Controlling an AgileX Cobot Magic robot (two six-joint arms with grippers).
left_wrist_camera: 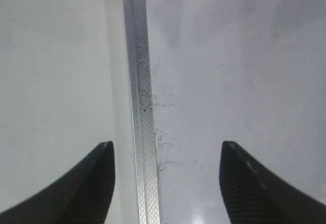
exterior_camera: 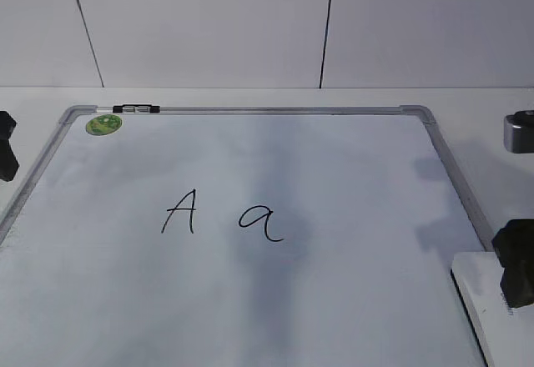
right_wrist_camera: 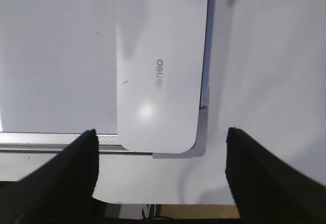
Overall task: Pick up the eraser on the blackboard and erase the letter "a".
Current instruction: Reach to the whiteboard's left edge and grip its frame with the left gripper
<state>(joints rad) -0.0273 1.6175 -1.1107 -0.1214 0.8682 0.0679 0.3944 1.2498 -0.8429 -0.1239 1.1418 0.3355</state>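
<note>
Left gripper [left_wrist_camera: 165, 183]: jaws spread wide, nothing between fingers, pointing down in left wrist view. In exterior view only dark part visible at left edge [exterior_camera: 7, 146].

Right gripper [right_wrist_camera: 160, 178]: jaws spread wide, nothing gripped, pointing down. In exterior view dark part of gripper body at right edge, arm body mostly out of frame.

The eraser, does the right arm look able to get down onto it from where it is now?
Probably yes. In the right wrist view the eraser lies at the blackboard's corner, just ahead of the open right gripper, with nothing between them or on top of it. The jaws stand wider apart than the eraser.
</note>
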